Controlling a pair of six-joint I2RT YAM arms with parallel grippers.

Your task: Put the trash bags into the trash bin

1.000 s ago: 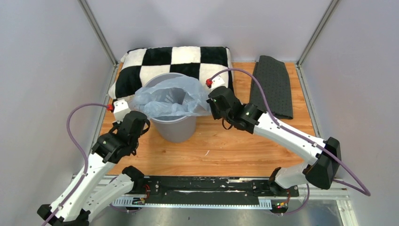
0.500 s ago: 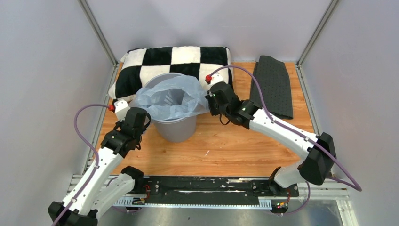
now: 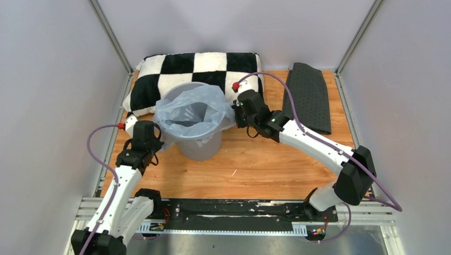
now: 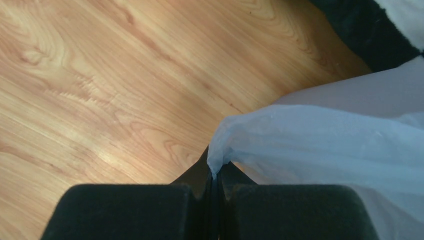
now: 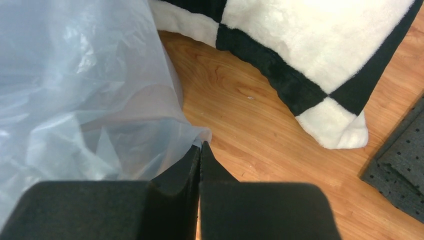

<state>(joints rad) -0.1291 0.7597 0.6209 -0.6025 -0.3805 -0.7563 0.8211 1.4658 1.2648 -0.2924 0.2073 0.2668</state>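
Observation:
The grey trash bin (image 3: 201,147) stands upright at the table's middle-left. The pale blue-grey trash bag (image 3: 194,111) hangs inside it, its mouth stretched open over the rim. My left gripper (image 3: 158,129) is shut on the bag's left edge (image 4: 220,150), just outside the bin's left rim. My right gripper (image 3: 235,114) is shut on the bag's right edge (image 5: 197,136), just outside the right rim. White print shows on the bag's inside and on its front fold.
A black-and-white checkered pillow (image 3: 175,66) lies right behind the bin and also shows in the right wrist view (image 5: 310,55). A dark grey textured mat (image 3: 308,95) lies at the back right. Bare wood floor (image 3: 255,164) lies in front of the bin.
The left gripper moved down with the bag's left edge, the right one moved only a little. The bag's mouth has spread wider and sits lower over the bin's rim.

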